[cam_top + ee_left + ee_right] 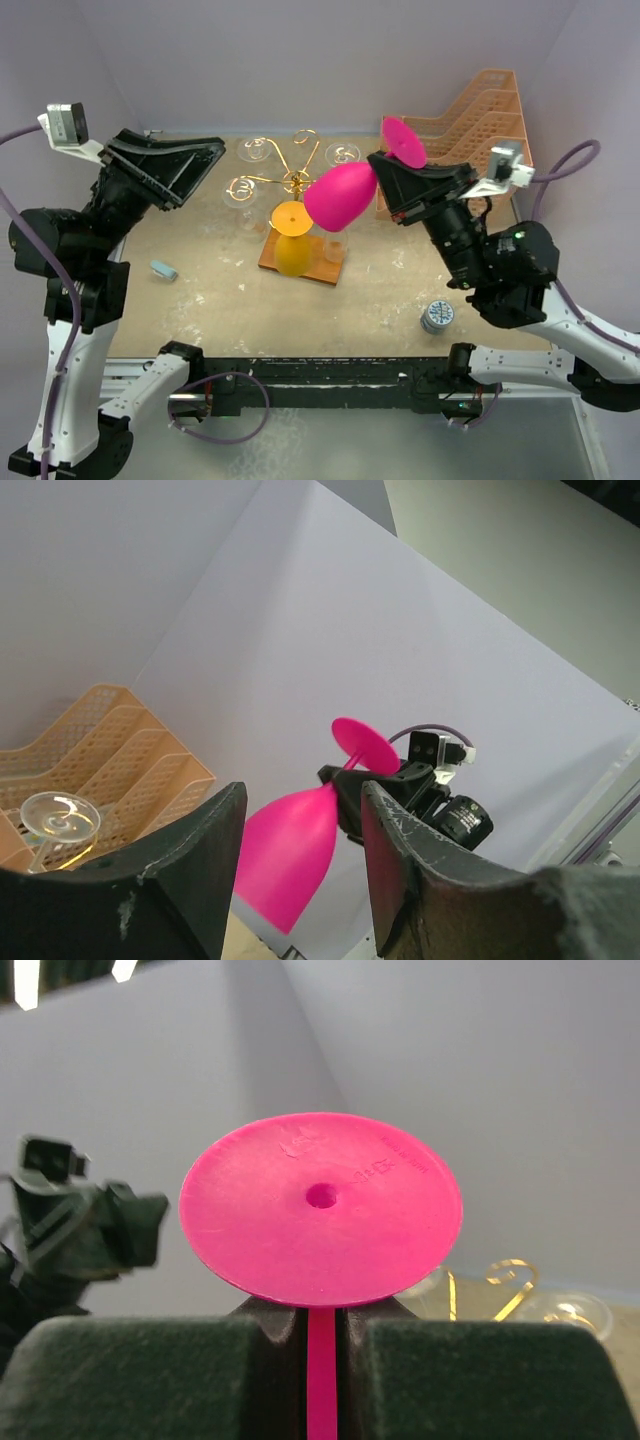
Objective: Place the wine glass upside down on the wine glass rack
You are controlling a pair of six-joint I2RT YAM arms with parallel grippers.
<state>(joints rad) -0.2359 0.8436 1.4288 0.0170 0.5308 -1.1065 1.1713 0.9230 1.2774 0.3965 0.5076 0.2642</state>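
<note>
operator: nearest things first. what sits close to the arm bases?

checker: a small round grey-blue container (437, 316) on the tan tabletop (220, 300) towards the right, and a little pale blue block (163, 270) towards the left. neither belongs to the job.

operator: and the hands?

checker: the left gripper (302, 805) has its black jaws apart with nothing between them, raised at the left side. the right gripper (320, 1345) is clamped on the thin stem of the bright pink wine glass (342, 195), just under its round foot (322, 1207).

operator: so where is the glass?

checker: in the air and tilted, bowl pointing down-left, foot up-right. it's by the right side of the gold wire wine glass rack with curled arms (295, 180) on its square brown wooden base (318, 270). it isn't hooked on any arm yet.

operator: how will it handle?

checker: moulded marks on the foot suggest plastic, so i'd judge it light and fairly tough, but smooth. it could swivel in the pads. the stem is the place to hold, though a grip this near the foot leaves little room for the wire.

operator: what's further back?

checker: an orange glass (291, 255) hangs upside down at the front, with clear glasses (255, 150) on the farther arms. the peach plastic lattice tray stack (480, 110) stands by the back wall.
</note>
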